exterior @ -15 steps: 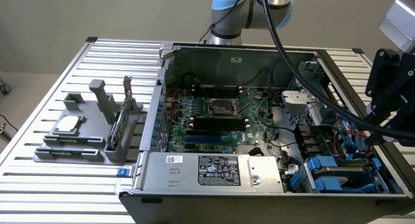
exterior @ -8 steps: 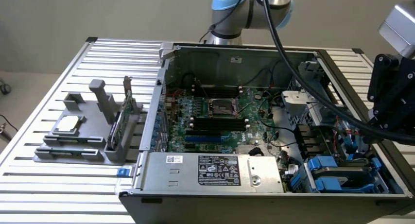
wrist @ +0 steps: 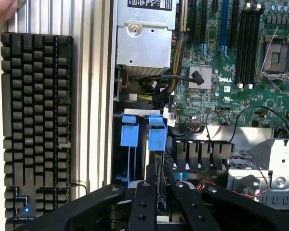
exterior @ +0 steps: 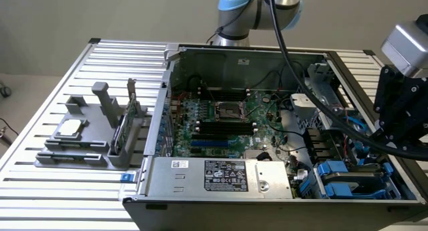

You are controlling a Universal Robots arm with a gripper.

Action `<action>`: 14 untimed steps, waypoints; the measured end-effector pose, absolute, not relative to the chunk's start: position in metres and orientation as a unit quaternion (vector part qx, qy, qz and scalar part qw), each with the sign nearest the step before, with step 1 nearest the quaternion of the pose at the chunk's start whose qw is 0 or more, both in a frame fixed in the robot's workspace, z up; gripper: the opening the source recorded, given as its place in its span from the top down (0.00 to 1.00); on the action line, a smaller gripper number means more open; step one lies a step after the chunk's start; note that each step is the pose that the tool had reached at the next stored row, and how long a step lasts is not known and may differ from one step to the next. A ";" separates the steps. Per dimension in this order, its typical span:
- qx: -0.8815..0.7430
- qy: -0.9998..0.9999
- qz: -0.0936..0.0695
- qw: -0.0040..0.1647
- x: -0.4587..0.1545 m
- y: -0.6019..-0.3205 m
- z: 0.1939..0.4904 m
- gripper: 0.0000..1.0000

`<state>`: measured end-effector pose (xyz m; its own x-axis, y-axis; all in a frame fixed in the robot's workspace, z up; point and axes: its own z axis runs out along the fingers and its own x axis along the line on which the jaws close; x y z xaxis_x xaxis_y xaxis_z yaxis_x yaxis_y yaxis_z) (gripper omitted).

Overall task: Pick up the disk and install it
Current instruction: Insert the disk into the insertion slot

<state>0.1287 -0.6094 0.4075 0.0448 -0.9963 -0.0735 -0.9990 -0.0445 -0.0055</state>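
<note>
The end effector (wrist: 162, 192) is pinching the thin edge of the disk (wrist: 158, 144), which stands on its side in a corner of the open computer case (exterior: 241, 60), so grabbing looks done, but lifting and installing seem left.

plain beige wall (exterior: 100, 15) behind slatted metal table (exterior: 40, 116)

open computer case (exterior: 241, 60) on a slatted bench (exterior: 100, 55), green motherboard (exterior: 262, 113), silver power supply (exterior: 221, 176), black keyboard (wrist: 36, 120), grey stand (exterior: 73, 157) beside the case
</note>
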 end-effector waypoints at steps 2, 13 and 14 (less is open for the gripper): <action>-0.723 0.690 0.025 0.027 0.129 -0.608 0.404 0.81; -0.725 0.687 0.024 0.027 0.132 -0.602 0.384 0.81; -0.725 0.687 0.025 0.027 0.133 -0.602 0.382 0.81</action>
